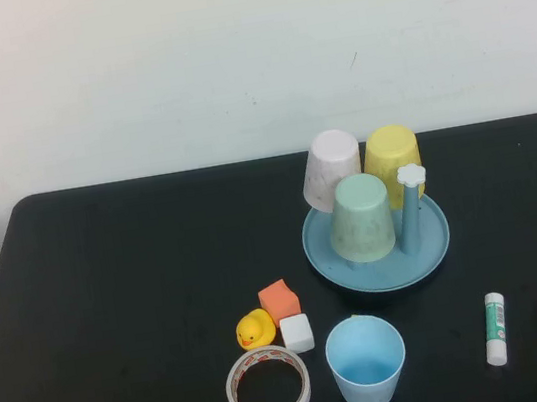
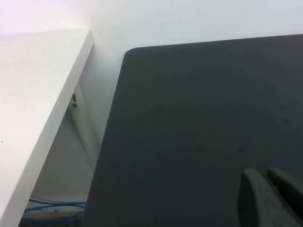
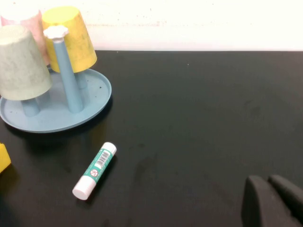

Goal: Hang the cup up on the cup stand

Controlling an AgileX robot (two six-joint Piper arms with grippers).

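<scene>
Cups are seen on a black table [image 1: 109, 285]. The light blue cup [image 1: 366, 362] is stood upright, mouth up, near the table's front edge, apart from the cup stand [image 1: 436, 237] behind it. On the stand, three cups are hung upside down on pegs: a mint green cup [image 1: 361, 217] in front, a pink cup [image 1: 331, 168] behind it to the left, and a yellow cup [image 1: 392, 162] behind to the right. A free peg [image 1: 411, 218], topped by a white flower knob [image 1: 411, 176], is found just right of the green cup. To the left of the blue cup a tape roll [image 1: 268, 388] is laid flat; behind it a yellow duck [image 1: 255, 329], a white cube [image 1: 296, 333] and an orange block [image 1: 279, 300] are clustered, touching or nearly so. A glue stick [image 1: 495, 328] is laid to the right of the blue cup, well apart. Neither arm is seen from above. The left gripper [image 2: 271, 198] is held over bare table near its left edge, fingers pressed together. The right gripper [image 3: 271, 201] is held over bare table right of the glue stick, fingers likewise pressed together.
</scene>
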